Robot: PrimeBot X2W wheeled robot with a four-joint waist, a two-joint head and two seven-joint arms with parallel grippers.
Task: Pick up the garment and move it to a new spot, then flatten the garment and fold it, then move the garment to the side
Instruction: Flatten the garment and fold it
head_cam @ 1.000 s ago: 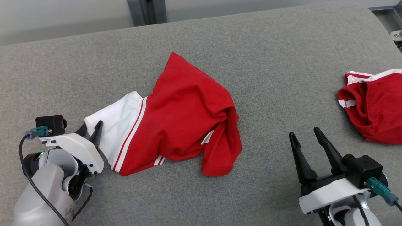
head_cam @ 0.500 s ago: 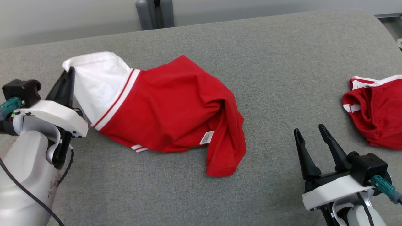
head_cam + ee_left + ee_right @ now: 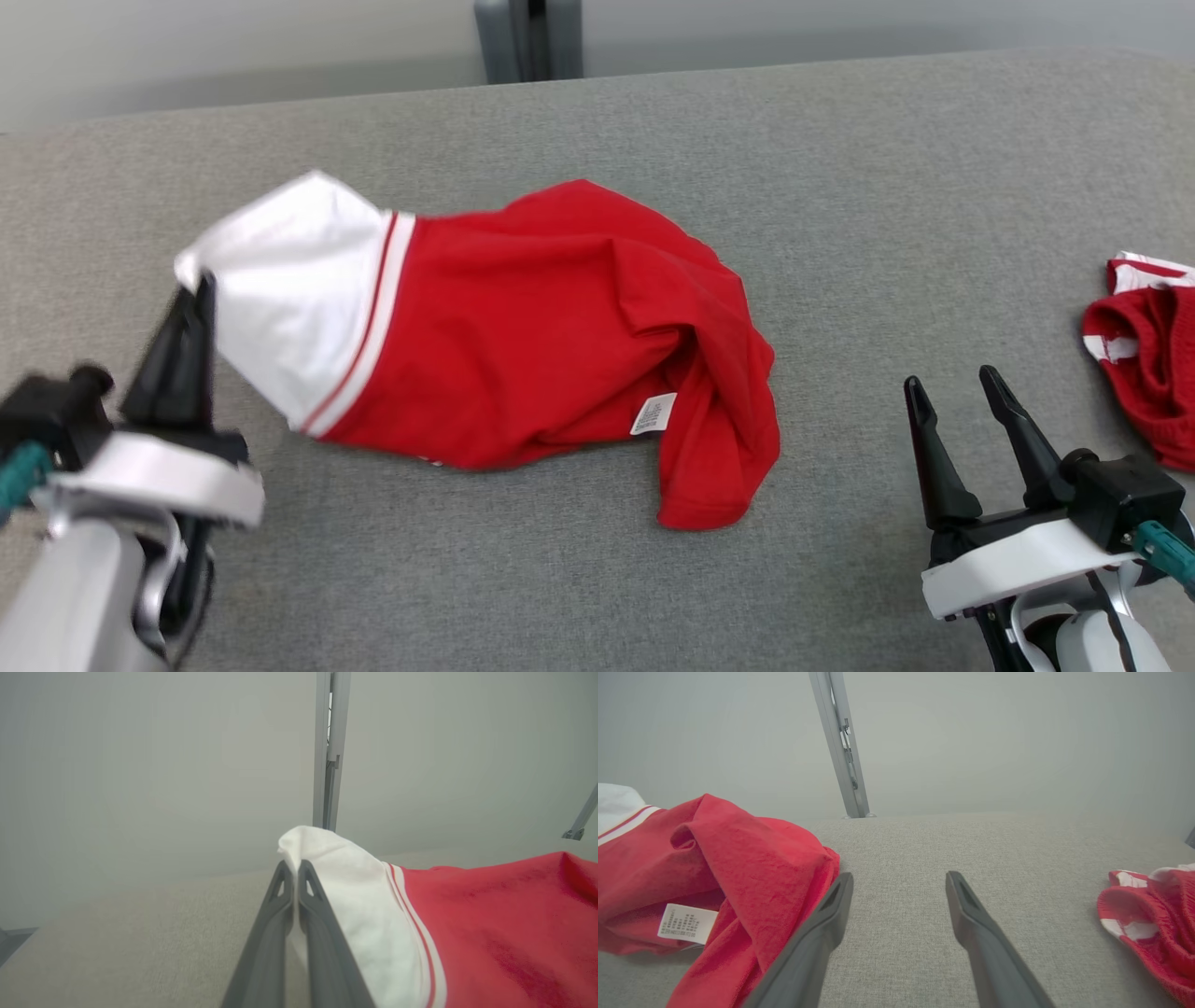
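Note:
The garment is a red shirt with a white sleeve, lying crumpled across the middle of the grey cushion. My left gripper is shut on the white sleeve's edge at the left, holding that end raised. In the left wrist view the closed fingers pinch the white cloth. My right gripper stands open at the lower right, apart from the garment, with bare cushion between its fingers. A white care label shows on the garment's red part.
A second red garment with white trim lies bunched at the right edge of the cushion, also seen as a red heap right of the open fingers. A grey metal post stands behind the cushion against a pale wall.
The left gripper shut on the white sleeve and lifted it up and away from the front edge, dragging the garment's left end. The camera has shifted. The right gripper stayed open.

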